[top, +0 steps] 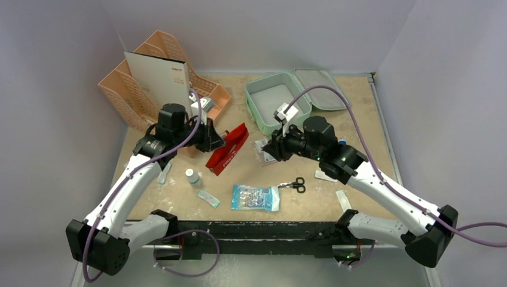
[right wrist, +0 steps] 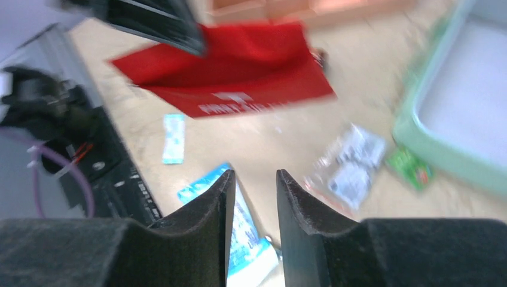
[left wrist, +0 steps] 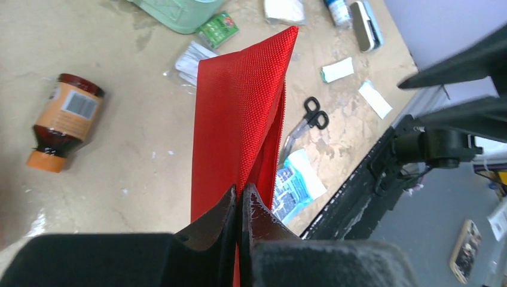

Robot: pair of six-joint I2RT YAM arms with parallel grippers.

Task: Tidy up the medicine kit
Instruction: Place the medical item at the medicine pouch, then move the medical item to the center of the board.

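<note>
Pale lilac walls close in a worn beige table (top: 359,119), scuffed and stained.

The largest thing on it is the peach plastic desk organizer (top: 137,89) at the far left, with latticed walls and a white card standing in it.

Next is the medicine kit (top: 270,98) at the far centre. It is a mint-green rounded-square case lying open, its grey-lined lid (top: 326,89) folded flat to the right and its tray bare. It looks light and semi-stiff, a moulded shell that should keep its shape. The raised rim or front wall seems the best place to pinch it; the smooth lid may slip.

The red first aid pouch (top: 228,148) is woven nylon, flat and floppy. It hangs above the table with one edge clamped in the left gripper (left wrist: 240,206), whose fingers are pressed tight on the fabric.

The right gripper (right wrist: 254,185) hovers near the kit's front with jaws partly apart and nothing between them.

Smaller items lie scattered:
- a blue-and-white sachet pack (top: 256,197)
- an amber bottle (left wrist: 63,119) on its side
- a crinkled clear bag (right wrist: 350,164)
- black-handled scissors (top: 294,184)
- a green packet (right wrist: 409,167)
</note>
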